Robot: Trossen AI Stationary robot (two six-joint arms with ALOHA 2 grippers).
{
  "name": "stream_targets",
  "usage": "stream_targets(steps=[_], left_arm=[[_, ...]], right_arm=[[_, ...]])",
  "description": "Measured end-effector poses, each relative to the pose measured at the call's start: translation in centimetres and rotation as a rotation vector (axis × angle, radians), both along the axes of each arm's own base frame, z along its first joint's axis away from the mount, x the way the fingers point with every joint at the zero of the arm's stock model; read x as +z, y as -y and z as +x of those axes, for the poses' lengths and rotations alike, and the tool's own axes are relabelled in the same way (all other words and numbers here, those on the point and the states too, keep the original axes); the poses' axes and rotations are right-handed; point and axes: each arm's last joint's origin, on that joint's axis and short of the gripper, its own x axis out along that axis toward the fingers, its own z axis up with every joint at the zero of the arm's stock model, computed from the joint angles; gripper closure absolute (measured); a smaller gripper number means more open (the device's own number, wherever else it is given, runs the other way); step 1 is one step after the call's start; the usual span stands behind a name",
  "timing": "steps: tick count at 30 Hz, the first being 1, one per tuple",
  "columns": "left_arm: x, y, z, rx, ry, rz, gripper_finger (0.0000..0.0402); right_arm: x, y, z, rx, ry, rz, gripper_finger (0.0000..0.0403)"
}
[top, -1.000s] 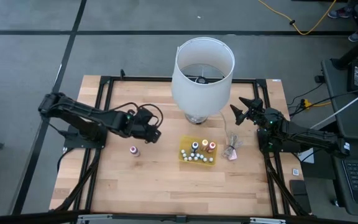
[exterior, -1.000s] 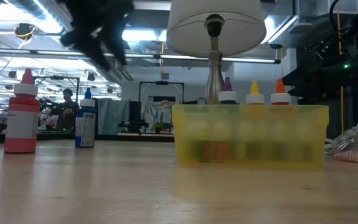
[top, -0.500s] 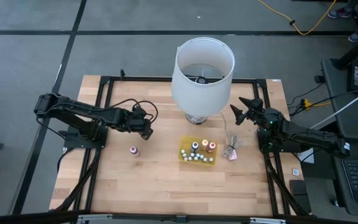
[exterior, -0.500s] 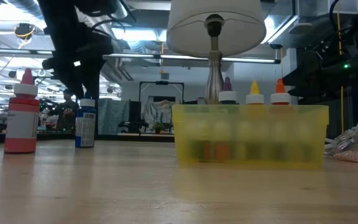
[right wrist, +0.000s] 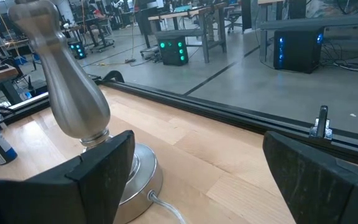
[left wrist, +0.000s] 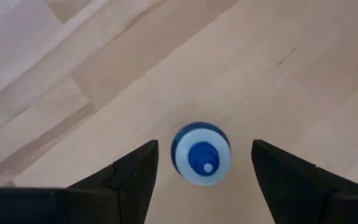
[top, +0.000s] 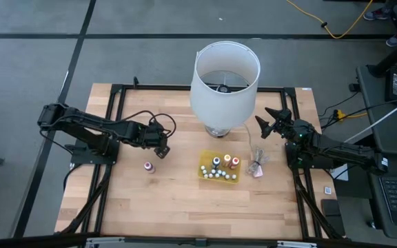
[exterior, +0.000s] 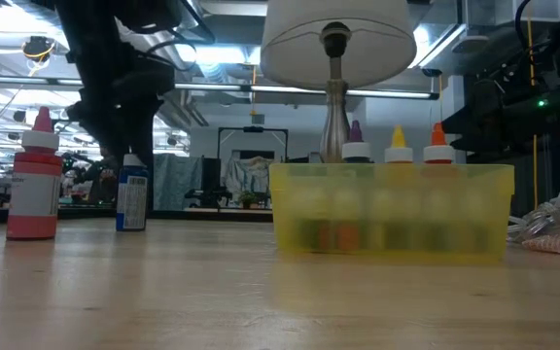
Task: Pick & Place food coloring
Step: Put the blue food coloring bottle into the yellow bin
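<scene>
Pulled back toward the table's left since a second ago, left gripper [top: 161,142] now hanging directly over the blue-capped bottle [left wrist: 201,154], fingers [left wrist: 132,180] spread wide and empty, bare wood all round. From above: red-capped bottle [top: 148,166] alone on open table [top: 178,207], well clear of the yellow tray [top: 202,173] holding the remaining bottles [top: 220,169], near the lamp [top: 225,79]. Low down: red [exterior: 34,176] and blue [exterior: 131,194] standing upright, apart. Right gripper [top: 267,121] unmoved by the lamp base [right wrist: 79,102], released.
</scene>
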Motion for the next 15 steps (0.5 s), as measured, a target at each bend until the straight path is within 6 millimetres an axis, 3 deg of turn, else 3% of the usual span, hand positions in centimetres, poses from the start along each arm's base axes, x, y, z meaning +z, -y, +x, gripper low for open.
stream_targets(steps=[6,15], left_arm=[[-0.17,0.10,0.06,-0.023,-0.014,-0.030,0.0169],[-0.16,0.07,0.06,-0.050,-0.025,-0.008,0.0244]], right_arm=[[0.01,0.00,0.00,0.000,0.000,0.000,0.0047],[0.01,0.00,0.00,0.000,0.000,0.000,0.0047]])
